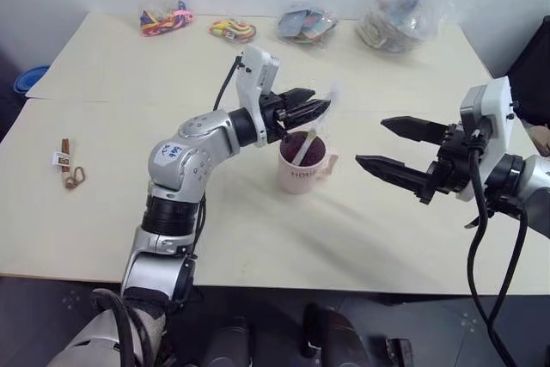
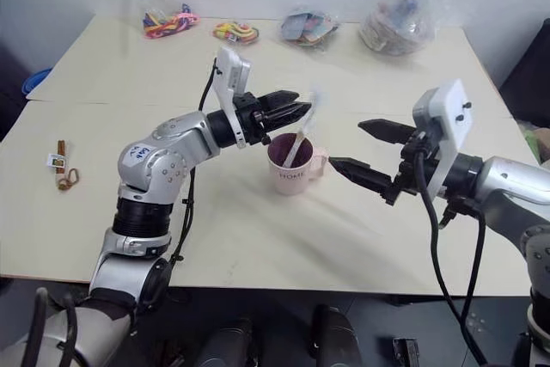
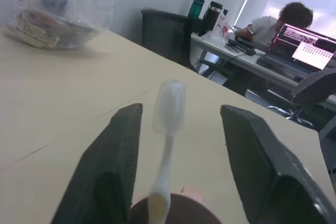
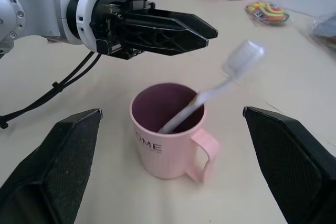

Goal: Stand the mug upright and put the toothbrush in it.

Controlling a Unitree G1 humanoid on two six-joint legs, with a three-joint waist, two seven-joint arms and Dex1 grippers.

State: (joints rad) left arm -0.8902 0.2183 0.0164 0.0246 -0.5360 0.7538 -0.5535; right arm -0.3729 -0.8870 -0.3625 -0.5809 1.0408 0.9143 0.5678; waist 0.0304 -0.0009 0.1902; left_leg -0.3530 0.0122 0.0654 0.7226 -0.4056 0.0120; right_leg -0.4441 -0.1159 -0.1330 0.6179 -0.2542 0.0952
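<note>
Mug (image 4: 169,141) stands upright on the bench (image 1: 258,238), handle toward the right claw (image 1: 394,147). Toothbrush (image 4: 210,96) leans inside it, bristle head up and poking past the rim. The left claw (image 1: 316,107) hovers just above the mug, its fingers parted and holding nothing; the left wrist view shows the brush head standing free in the gap between them, touching neither. The right claw waits beside the mug, spread wide and empty. Its wrist view reads "OME" lettering on the mug. Bags (image 1: 395,6) sit along the far edge; a brown strap (image 1: 65,163) lies well off to the left.
</note>
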